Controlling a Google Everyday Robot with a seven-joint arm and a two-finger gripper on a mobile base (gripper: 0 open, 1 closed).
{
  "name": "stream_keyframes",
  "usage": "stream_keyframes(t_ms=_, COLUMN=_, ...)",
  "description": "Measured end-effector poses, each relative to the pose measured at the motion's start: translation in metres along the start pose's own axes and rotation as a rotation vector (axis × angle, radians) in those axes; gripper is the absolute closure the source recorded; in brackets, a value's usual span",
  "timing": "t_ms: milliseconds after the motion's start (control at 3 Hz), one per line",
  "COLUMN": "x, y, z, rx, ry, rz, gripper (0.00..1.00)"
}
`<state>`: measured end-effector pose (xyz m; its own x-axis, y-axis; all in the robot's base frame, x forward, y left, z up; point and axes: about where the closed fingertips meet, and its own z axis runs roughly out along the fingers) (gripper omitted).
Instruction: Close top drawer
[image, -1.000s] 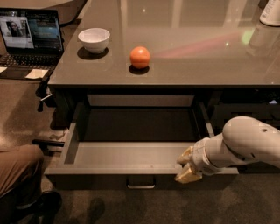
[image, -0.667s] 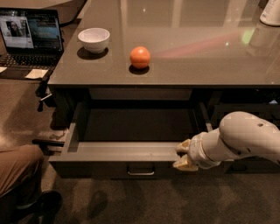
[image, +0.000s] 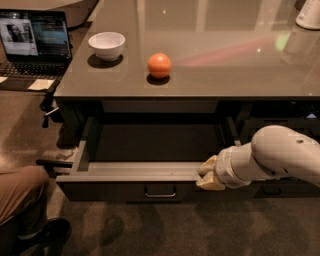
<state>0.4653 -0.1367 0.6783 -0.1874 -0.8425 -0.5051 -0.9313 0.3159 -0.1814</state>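
Note:
The top drawer is a wide, shallow dark grey drawer under the desk. It stands partly pulled out, and only a narrow strip of its lighter grey floor shows. Its small metal loop handle sits at the middle of the flat front. My gripper is at the right end of the drawer's front edge, with the white arm reaching in from the right. The cream fingers touch the top of the drawer front.
On the desk top stand a white bowl and an orange ball. A laptop sits at the far left. A person's leg is at the lower left. Narrower dark drawers lie behind my arm.
The drawer has slid inward toward the desk, so less of its floor shows. My gripper has moved inward with the drawer front.

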Motion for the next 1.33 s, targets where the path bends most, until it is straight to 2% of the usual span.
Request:
stream_keyframes(t_ms=667, x=-0.016, y=-0.013, z=-0.015, rx=0.095, ry=-0.027, rz=0.025, gripper=1.00)
stream_keyframes(t_ms=1000, x=-0.020, y=-0.019, z=-0.035, rx=0.165, ry=-0.046, rz=0.059, gripper=1.00)
stream_keyframes(t_ms=1333, x=-0.012, y=-0.016, z=-0.046, rx=0.181, ry=-0.042, rz=0.084, gripper=1.00)
